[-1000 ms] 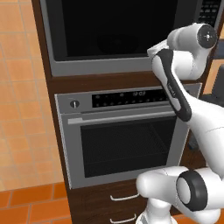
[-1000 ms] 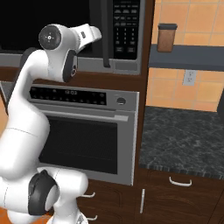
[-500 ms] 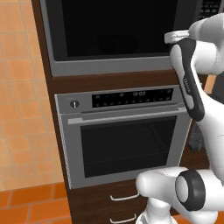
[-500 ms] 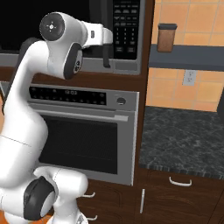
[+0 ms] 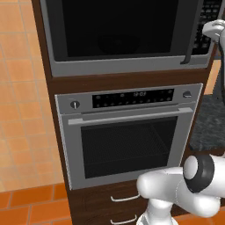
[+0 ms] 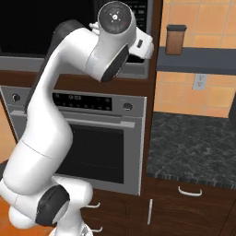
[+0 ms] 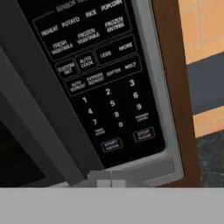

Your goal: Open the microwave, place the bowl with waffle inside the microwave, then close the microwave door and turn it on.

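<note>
The microwave door [image 5: 118,28] is seen closed; the tool [image 7: 111,183], fully pinched and holding nothing, is held near the keypad [image 7: 105,87].

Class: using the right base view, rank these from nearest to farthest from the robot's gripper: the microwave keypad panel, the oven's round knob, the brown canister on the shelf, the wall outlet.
The gripper is shut, up at the microwave.
1. Microwave keypad panel, right in front of it.
2. Brown canister, on the shelf to the right.
3. Oven's round knob, below, and wall outlet, lower right: too close to call.
</note>
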### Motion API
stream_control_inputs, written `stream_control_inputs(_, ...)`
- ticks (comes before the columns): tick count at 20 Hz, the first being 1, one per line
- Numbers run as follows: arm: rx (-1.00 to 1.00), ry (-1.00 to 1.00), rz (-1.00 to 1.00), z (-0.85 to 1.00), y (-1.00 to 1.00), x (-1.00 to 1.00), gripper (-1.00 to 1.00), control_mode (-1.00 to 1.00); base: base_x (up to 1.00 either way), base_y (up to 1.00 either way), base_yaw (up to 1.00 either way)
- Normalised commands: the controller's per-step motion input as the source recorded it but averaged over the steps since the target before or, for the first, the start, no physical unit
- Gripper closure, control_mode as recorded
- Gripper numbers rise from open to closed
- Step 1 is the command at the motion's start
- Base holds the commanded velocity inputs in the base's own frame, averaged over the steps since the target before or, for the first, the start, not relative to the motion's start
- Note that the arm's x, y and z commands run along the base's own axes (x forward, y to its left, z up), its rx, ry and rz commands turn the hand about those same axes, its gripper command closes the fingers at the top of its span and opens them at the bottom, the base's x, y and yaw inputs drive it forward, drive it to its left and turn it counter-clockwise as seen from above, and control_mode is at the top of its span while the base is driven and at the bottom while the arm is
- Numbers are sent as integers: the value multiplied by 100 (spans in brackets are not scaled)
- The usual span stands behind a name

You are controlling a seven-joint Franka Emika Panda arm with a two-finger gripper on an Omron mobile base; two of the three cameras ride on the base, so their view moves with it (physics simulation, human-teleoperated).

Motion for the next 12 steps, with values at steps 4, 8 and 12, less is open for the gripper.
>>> stream_control_inputs(4, 55, 3, -11, -49, -29, 0, 100, -100, 0, 0, 0)
stream_control_inputs(8, 56, 4, -28, -66, 1, 0, 100, -100, 0, 0, 0)
stream_control_inputs(12, 51, 4, -11, -43, 21, 0, 100, -100, 0, 0, 0)
